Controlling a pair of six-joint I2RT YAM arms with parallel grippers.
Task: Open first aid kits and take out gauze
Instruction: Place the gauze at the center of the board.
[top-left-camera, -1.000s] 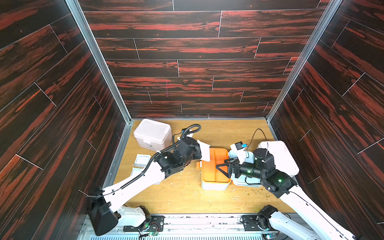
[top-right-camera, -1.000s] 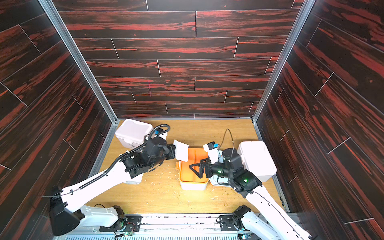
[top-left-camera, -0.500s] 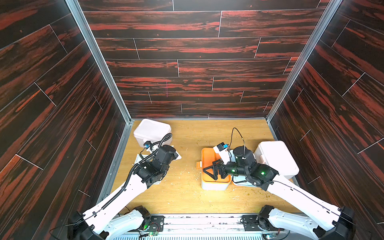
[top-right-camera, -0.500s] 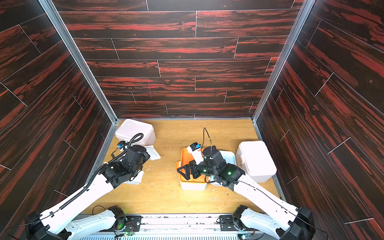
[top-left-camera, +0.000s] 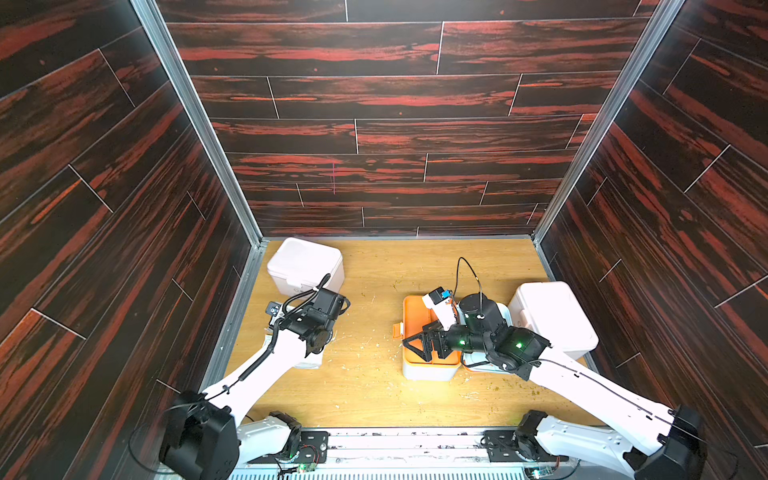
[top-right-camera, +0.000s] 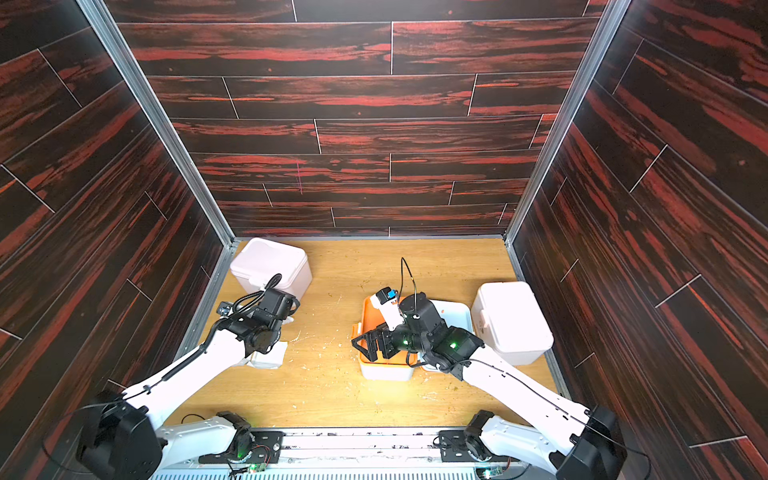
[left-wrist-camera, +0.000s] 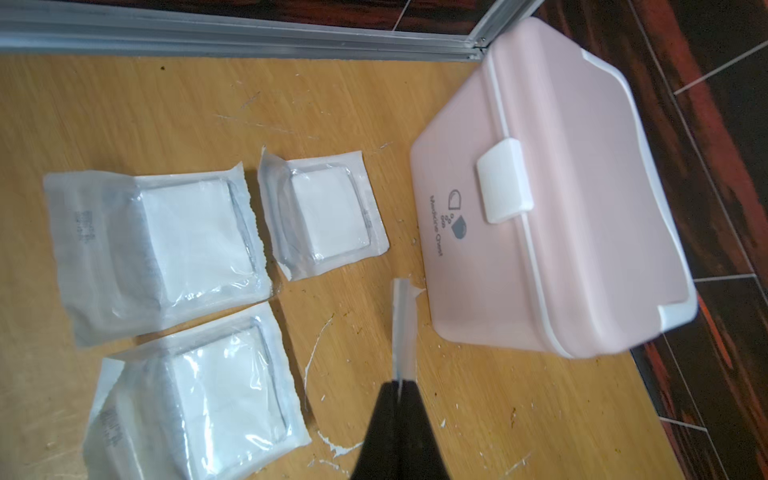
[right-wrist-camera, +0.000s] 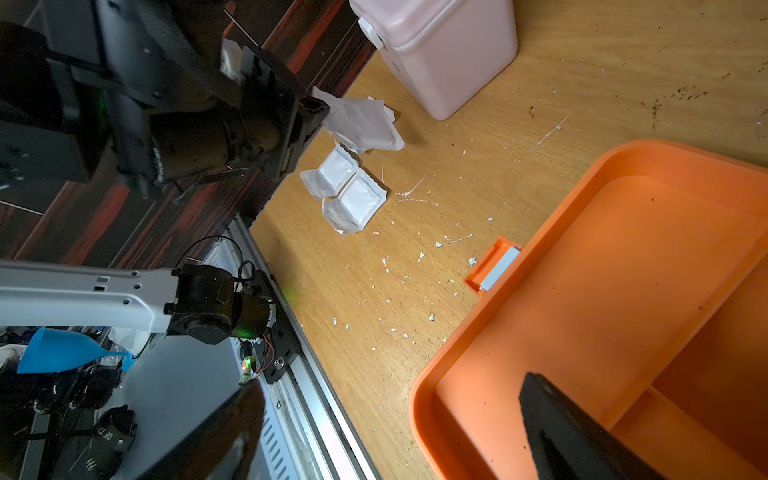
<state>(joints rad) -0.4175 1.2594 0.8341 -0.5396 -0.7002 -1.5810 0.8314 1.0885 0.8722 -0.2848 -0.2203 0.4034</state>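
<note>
**Left jaws hold a gauze packet by the pink kit; right jaws wide over the open kit**

Left arm (top-left-camera: 266, 365): the jaws are closed on the edge of one gauze packet (left-wrist-camera: 404, 328), which the left wrist view shows edge-on. The right wrist view shows its flat face (right-wrist-camera: 361, 120), clear of the desk (top-left-camera: 374, 395). Its free end lies just beside the lower front corner of the pink kit (left-wrist-camera: 561, 187). Contact between the two cannot be told.

Gauze on the desk: three packets lie flat, near the left jaws and on the far side of them from the pink kit. They are a large one (left-wrist-camera: 166, 245), a small one (left-wrist-camera: 324, 216) and a second large one (left-wrist-camera: 199, 399). The two large ones touch at their edges. Only two lying packets (right-wrist-camera: 332, 174), (right-wrist-camera: 355, 203) show in the right wrist view.

Kits, in both top views: the pink kit (top-left-camera: 305, 259) stands at the upper left of the desk, lid down and white latch (left-wrist-camera: 505, 180) shut. The orange kit (top-left-camera: 415, 316) sits right of centre, lid open. The white kit (top-left-camera: 552, 316) stands at the right edge, closed.

Right arm (top-left-camera: 582, 390): the jaws stand wide apart and hold nothing. They hang over the orange tray (right-wrist-camera: 623, 270), well apart from all the gauze.
</note>
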